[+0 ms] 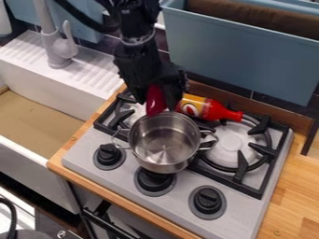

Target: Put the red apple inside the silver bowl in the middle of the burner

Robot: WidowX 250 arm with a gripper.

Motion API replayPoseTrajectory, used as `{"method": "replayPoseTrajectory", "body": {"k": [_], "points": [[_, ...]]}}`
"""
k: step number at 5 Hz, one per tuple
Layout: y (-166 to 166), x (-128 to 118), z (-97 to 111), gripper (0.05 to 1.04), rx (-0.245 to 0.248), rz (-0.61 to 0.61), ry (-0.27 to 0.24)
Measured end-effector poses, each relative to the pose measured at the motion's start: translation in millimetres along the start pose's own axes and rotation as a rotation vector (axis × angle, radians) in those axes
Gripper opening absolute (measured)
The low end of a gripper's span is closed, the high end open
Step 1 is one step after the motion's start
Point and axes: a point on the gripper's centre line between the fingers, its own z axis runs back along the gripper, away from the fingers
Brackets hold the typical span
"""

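Observation:
The gripper hangs at the upper middle, just behind the silver bowl's back rim, its two fingers shut on the red apple. Dark red and glossy, the apple shows as a narrow strip between the fingers, most of it hidden by them. Its lower end overlaps the back rim in the view; whether they touch, I cannot tell. A silver pot-like bowl with wire side handles stands upright at the front middle of the burner area, and nothing lies in it.
A red bottle with a yellow label lies on its side behind the bowl, close to the gripper, right of it in the view. Black knobs line the stove's front. At the left are a white sink and faucet; a blue box stands behind.

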Motion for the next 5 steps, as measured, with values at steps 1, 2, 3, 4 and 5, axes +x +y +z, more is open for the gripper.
{"method": "replayPoseTrajectory", "body": {"k": [1, 2, 3, 4, 5], "points": [[5, 11, -8, 0.792, 0.002, -0.029, -0.023], [6, 18, -18, 0.792, -0.016, -0.049, -0.025], [9, 23, -29, 0.792, -0.037, -0.062, -0.041], [13, 24, -34, 0.792, -0.05, -0.071, -0.045], [11, 26, -35, 0.863, -0.068, -0.065, -0.073]]}}
